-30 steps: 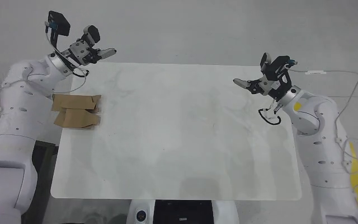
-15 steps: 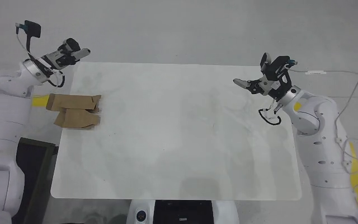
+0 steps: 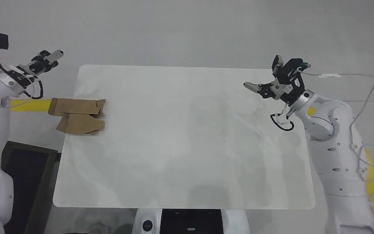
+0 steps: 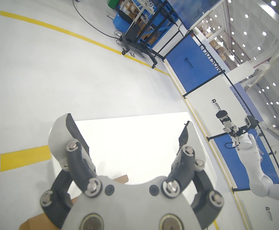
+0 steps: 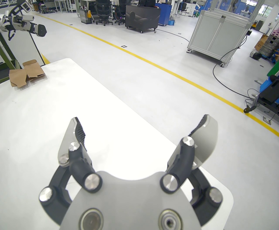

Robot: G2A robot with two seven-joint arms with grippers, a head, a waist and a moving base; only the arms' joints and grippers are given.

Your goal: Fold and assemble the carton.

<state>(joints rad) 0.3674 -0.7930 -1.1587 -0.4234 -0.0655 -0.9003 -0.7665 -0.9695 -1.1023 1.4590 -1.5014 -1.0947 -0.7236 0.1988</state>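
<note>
- White table [image 3: 193, 152] on a pale workshop floor; matte top with faint smudges.
- Left gripper [image 3: 54, 55]: off the table's far-left corner, above the floor. Fingers are spread apart with nothing between them. It is well apart from the carton.
- Carton [image 3: 79, 115]: brown and still flat, lying at the table's left edge with part of it hanging past the edge. It looks like two flat layers overlapping; I cannot tell whether it is one blank or two. The flaps lie level with the sheet.
- Right gripper [image 3: 250, 86]: over the table's far-right part. Fingers are spread and hold nothing. Nearly the whole table width lies between it and the carton.
- Progress, as judged: at the very start. No panel is raised, no flap is tucked and neither gripper has a hold.
- Left to do, as judged: take hold of the blank, open it into a box shape, fold the flaps in and close them. The overhanging edge may be the easiest place to grip.
- Room: a yellow line [image 5: 174, 74] runs across the floor past the table. The left wrist view has blue panels [image 4: 191, 63] on black stands. The right wrist view has office chairs [image 5: 102, 10] and a grey framed cabinet [image 5: 218, 32] on castors.
</note>
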